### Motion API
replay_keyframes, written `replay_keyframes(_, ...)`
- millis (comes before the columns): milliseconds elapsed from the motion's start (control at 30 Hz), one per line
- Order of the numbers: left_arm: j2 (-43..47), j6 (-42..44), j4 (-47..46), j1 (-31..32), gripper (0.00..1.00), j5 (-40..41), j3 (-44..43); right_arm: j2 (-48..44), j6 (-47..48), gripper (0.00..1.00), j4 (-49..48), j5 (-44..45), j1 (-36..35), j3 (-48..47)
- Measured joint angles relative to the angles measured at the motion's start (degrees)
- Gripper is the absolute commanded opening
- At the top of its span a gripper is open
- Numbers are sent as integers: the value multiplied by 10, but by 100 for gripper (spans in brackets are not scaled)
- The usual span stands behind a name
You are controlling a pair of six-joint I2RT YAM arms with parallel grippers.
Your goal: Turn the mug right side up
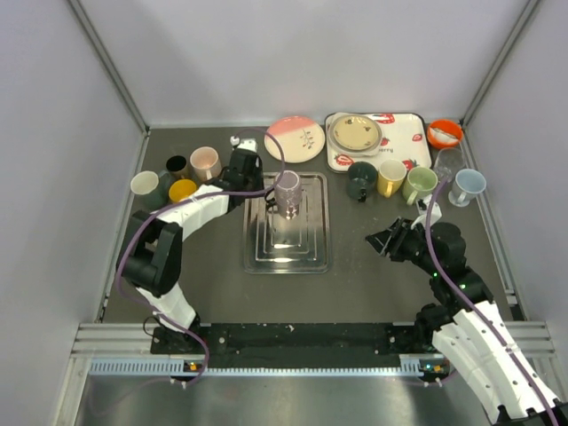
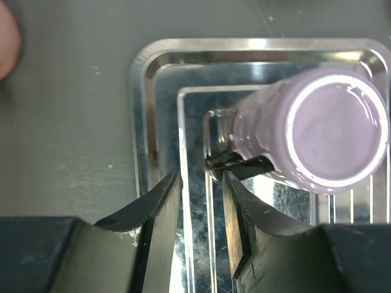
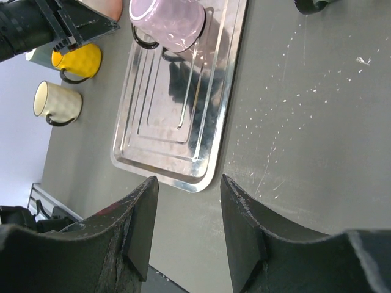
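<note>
Lilac ceramic mug (image 1: 287, 192) stands on the far end of the ribbed silver metal tray (image 1: 286, 253), which lies mid-tabletop (image 1: 373, 284). The mug is upside down: its flat base faces up and its mouth is on the tray. Its dark handle (image 2: 238, 163) points toward the left arm.

Left hand (image 2: 200, 180): hovers low over the tray's far-left part, just beside the mug. The jaws stand partly apart with nothing between them. The handle lies just ahead of the fingertip nearer the mug; I cannot tell whether they touch. No grip on the mug.

Right hand (image 3: 188, 180): hangs above the bare tabletop to the right of the tray, well apart from the mug. The jaws are moderately wide and hold nothing. The wrist view looks along the tray toward the mug.

Surroundings:
- Left of the tray is a cluster of five cups: a cream mug (image 1: 146, 185), a grey-green mug, a black mug (image 1: 177, 166), a yellow mug (image 1: 183, 189) and a peach mug (image 1: 205, 162).
- Along the back are a pink round plate (image 1: 295, 139), a white strawberry-print tray (image 1: 395, 133) carrying a tan plate (image 1: 356, 133), and an orange bowl (image 1: 444, 133).
- Back right is a row of a dark green mug (image 1: 361, 180), a pale yellow mug (image 1: 390, 177), a light green mug (image 1: 419, 185) and a light blue mug (image 1: 468, 186).
</note>
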State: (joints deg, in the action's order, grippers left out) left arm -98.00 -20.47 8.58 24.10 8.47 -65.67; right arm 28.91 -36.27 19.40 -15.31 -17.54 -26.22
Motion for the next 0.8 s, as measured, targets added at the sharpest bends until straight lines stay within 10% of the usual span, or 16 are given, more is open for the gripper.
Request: replay_keyframes(800, -89, 15, 41, 14, 19, -69, -85, 13, 2, 45, 4, 0, 0, 0)
